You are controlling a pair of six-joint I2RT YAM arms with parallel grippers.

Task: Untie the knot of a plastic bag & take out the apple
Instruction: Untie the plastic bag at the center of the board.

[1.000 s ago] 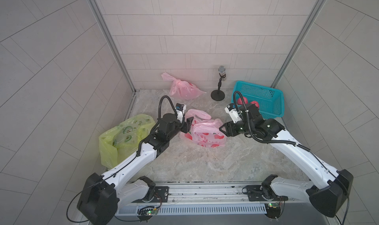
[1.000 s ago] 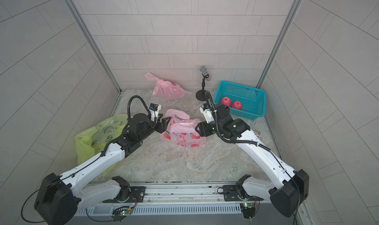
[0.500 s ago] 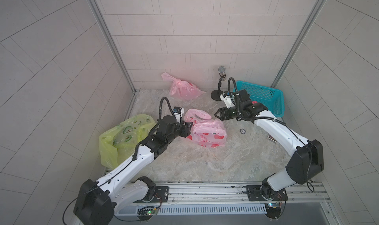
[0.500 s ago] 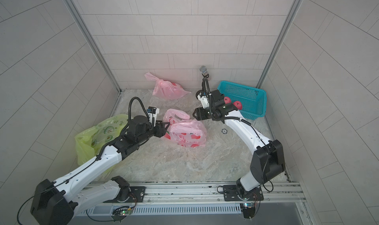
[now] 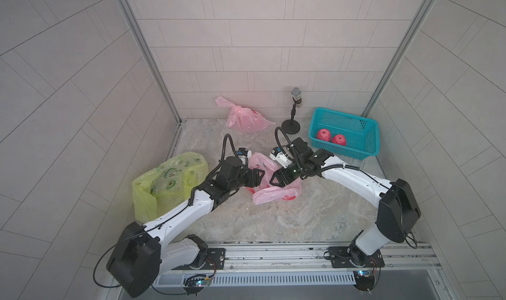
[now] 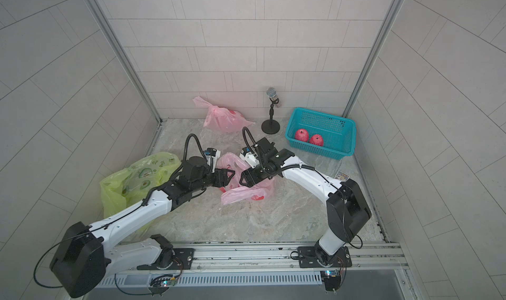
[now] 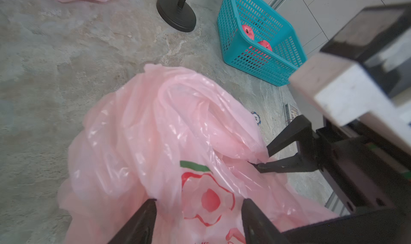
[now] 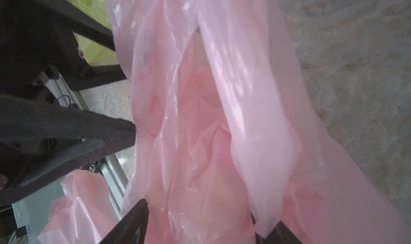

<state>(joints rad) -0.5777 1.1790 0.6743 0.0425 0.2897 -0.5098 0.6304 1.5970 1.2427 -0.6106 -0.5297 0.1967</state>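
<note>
Both spread wide, the left hand (image 7: 199, 200) and right hand (image 8: 209, 212) straddle the crinkled, translucent pink plastic bag (image 7: 155, 120) on the marbled table (image 5: 273, 222).

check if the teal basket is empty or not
Not empty: two red apples sit inside the teal basket, seen in both top views.

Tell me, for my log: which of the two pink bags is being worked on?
The pink bag mid-floor, between the left end effector and right end effector; the other pink bag lies untouched by the back wall.
</note>
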